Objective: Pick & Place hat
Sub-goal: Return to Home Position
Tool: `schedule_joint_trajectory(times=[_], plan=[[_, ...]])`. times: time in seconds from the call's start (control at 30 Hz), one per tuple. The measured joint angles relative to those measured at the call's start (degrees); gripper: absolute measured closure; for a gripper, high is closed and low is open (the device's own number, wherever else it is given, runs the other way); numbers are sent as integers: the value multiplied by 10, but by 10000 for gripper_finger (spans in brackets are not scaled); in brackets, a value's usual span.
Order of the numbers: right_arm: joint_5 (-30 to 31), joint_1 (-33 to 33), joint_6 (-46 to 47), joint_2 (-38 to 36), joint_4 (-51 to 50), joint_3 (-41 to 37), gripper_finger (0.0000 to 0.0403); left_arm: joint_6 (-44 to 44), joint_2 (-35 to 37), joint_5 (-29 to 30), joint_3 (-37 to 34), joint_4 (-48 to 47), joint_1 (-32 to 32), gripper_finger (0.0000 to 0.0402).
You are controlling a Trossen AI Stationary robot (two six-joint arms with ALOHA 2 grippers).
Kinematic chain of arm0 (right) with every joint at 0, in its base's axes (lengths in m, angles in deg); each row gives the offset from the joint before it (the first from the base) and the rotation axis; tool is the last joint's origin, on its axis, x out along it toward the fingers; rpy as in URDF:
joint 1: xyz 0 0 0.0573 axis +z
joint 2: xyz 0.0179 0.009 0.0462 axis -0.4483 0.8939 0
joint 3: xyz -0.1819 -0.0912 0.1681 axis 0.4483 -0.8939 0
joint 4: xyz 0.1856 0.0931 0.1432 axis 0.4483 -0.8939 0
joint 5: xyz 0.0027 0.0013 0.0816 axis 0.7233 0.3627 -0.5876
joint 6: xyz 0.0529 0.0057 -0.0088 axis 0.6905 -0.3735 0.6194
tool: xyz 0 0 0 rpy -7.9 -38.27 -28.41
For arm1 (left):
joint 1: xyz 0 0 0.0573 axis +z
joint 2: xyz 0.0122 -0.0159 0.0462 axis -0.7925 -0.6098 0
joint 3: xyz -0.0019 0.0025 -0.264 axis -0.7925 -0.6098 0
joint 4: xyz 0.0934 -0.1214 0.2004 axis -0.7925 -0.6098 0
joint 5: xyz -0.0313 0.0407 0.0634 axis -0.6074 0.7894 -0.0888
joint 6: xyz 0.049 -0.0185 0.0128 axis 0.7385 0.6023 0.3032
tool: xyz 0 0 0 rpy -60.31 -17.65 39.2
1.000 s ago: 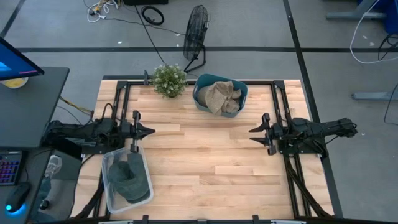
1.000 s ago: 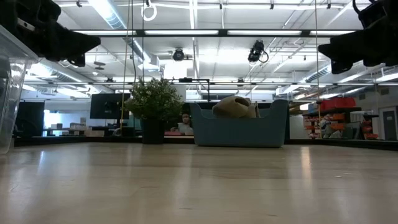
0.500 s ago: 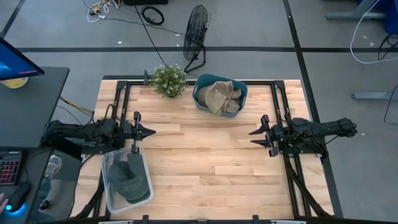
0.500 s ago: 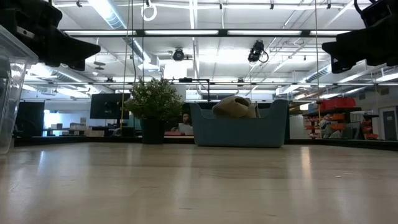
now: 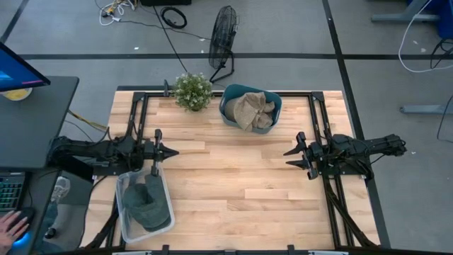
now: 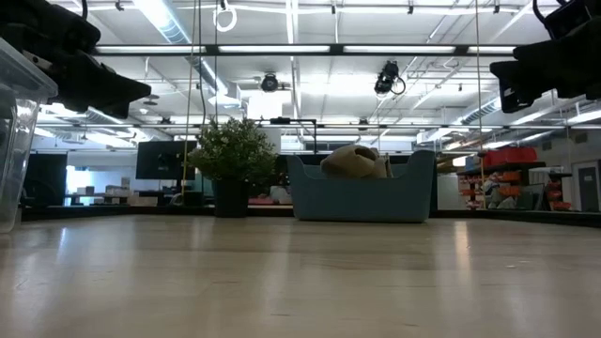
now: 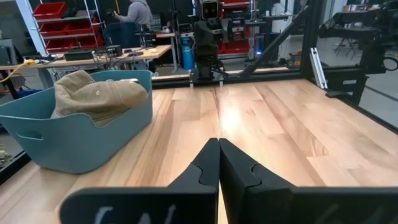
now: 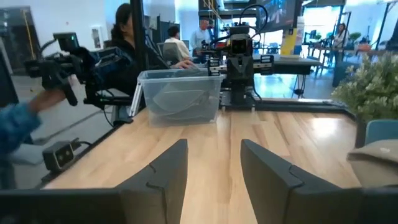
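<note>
Your left gripper hangs over the left side of the wooden table, just past the far end of the transparent bin, and it is clenched on nothing: in the left wrist view its two dark fingers meet along a single line with only bare wood ahead of them. Your right gripper hangs over the right side of the table, pointing toward the middle, released and empty, and the right wrist view shows the table top in the gap between its spread fingers. The blue cap lies inside the transparent bin, which stands at the near left corner of the table, well apart from your right gripper's tips. At the back of the table you have a teal bin holding tan caps heaped above its rim, though how many you cannot tell, and a small potted plant stands just beside it on its left. In the low view both grippers show high up at the picture's two edges, clear of the table top. A fan stands on the floor behind the table, and a person's hand shows near the dark desk to the left
</note>
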Motion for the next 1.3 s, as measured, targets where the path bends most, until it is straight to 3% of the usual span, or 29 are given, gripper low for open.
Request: schedule_joint_trajectory(times=[0.23, 1.3], plan=[[0, 0, 115, 0, 0, 0, 250, 1, 1, 0, 0, 1, 0, 399], [0, 0, 107, 0, 0, 0, 250, 1, 1, 0, -1, 4, 0, 399]])
